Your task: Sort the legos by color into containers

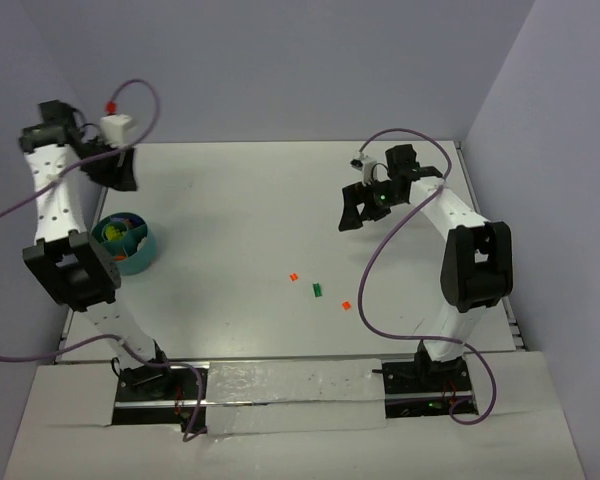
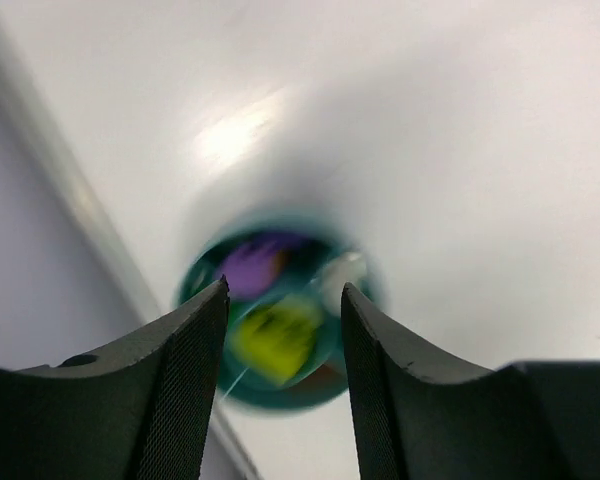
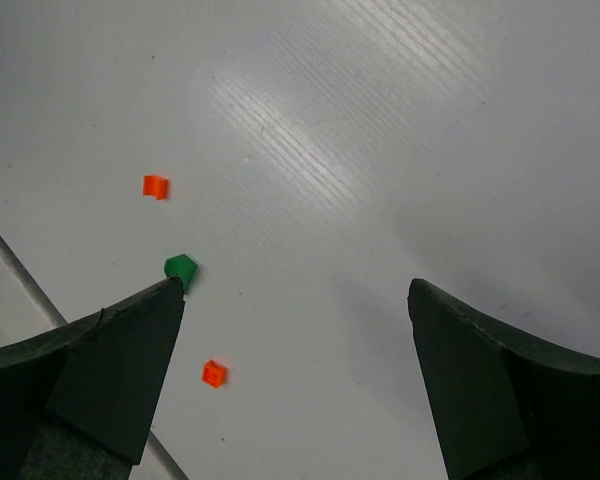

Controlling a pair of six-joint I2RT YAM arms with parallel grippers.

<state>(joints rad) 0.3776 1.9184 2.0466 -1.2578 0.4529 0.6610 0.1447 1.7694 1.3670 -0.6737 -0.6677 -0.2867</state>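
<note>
Three loose legos lie in a short slanting row near the middle of the table [image 1: 280, 190]. They are an orange brick [image 1: 293, 276], a dark green brick [image 1: 317, 290] just beside it, and a second orange brick [image 1: 346, 305] a little nearer the arm bases. All three are tiny, lie flat and do not touch each other.

The teal bowl [image 1: 127, 243] sits well apart from them at the table's left edge, close to the left arm. Dividers split its inside into compartments. The left wrist view is blurred, but something purple, something lime-yellow and a pale piece seem to lie in separate compartments. I cannot tell their shapes.

The left gripper [image 2: 285, 295] hangs in the air above the bowl, its jaws partly apart. The bowl shows through the gap, and the gripper holds and touches nothing.

The right gripper [image 3: 295, 290] hovers over the right half of the table, beyond the three bricks, with its jaws spread wide and nothing between them. In its wrist view the green brick shows at the tip of one finger [image 3: 120, 370], but the overhead view shows the gripper raised clear of the table.
</note>
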